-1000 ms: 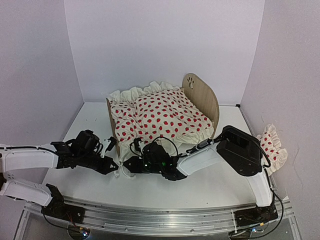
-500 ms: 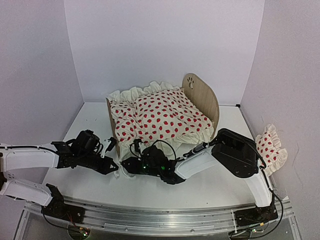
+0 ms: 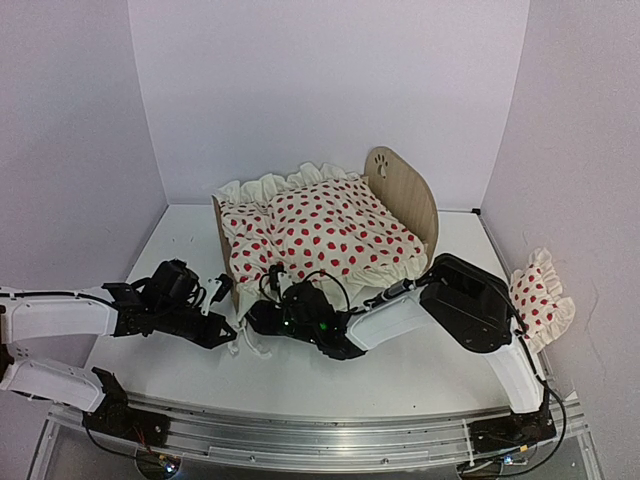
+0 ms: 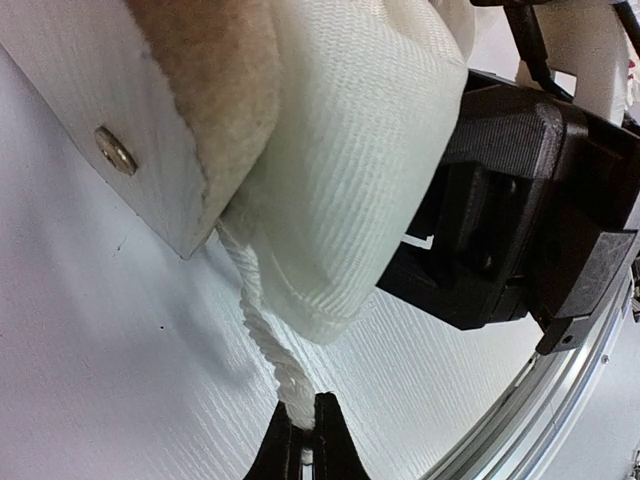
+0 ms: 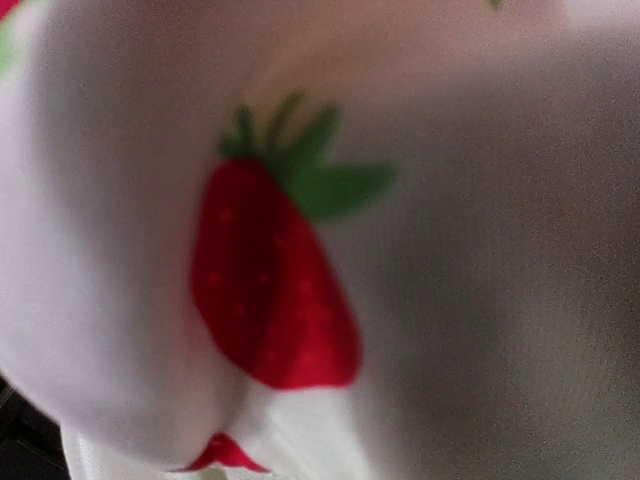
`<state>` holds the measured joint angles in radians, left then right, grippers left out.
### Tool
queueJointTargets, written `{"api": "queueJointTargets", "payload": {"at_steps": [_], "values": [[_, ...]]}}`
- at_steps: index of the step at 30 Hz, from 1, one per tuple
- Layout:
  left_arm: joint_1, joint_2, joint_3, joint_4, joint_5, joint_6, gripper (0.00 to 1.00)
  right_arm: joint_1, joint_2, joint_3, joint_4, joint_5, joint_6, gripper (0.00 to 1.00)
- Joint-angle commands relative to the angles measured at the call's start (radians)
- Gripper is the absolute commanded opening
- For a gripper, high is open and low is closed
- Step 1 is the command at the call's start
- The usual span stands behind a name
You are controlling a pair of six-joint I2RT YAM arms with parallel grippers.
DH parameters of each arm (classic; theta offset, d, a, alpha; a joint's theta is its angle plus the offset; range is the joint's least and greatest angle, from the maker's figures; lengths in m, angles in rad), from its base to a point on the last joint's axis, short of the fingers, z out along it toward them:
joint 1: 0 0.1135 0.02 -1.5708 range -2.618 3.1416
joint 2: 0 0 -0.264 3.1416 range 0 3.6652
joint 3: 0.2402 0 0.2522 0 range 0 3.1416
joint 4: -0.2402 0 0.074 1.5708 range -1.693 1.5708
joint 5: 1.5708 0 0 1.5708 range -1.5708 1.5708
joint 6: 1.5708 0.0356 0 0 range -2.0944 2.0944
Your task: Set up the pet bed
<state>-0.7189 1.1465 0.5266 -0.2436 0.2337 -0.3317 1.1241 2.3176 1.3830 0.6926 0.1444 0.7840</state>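
The pet bed (image 3: 392, 188) stands mid-table, light wood with a paw-print headboard at the right and a low footboard (image 3: 220, 240) at the left. Its mattress is hidden under the cream red-dotted duvet (image 3: 325, 235). My left gripper (image 3: 228, 337) is shut on a white twisted cord (image 4: 262, 335) that runs from the duvet's corner (image 4: 340, 190) by the footboard (image 4: 150, 110). My right gripper (image 3: 262, 316) is at that same corner, with the fabric bunched out from its jaws. The right wrist view shows only strawberry-print duvet fabric (image 5: 280, 290).
The small red-dotted ruffled pillow (image 3: 540, 295) lies at the table's right edge against the wall. White walls close in the back and both sides. The metal rail (image 3: 320, 440) runs along the near edge. Both arms meet just in front of the footboard.
My right gripper has moved a little toward the bed with the duvet corner. The left gripper has held still on the cord.
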Motion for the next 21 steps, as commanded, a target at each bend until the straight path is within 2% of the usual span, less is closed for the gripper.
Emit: {"api": "queueJointTargets", "payload": {"at_steps": [1, 4, 7, 21], "values": [[0.006, -0.004, 0.004, 0.022, 0.005, 0.004, 0.0, 0.009, -0.036, -0.048, 0.033, -0.029, 0.017, 0.26], [0.009, -0.005, 0.003, 0.025, 0.007, 0.002, 0.0, 0.03, -0.093, -0.125, 0.029, 0.006, -0.001, 0.28], [0.01, -0.006, 0.002, 0.027, 0.008, 0.002, 0.0, 0.048, -0.11, -0.132, 0.023, -0.001, -0.022, 0.28], [0.012, -0.003, 0.002, 0.026, 0.011, 0.002, 0.0, 0.047, -0.006, -0.008, 0.063, 0.1, -0.065, 0.25]]}}
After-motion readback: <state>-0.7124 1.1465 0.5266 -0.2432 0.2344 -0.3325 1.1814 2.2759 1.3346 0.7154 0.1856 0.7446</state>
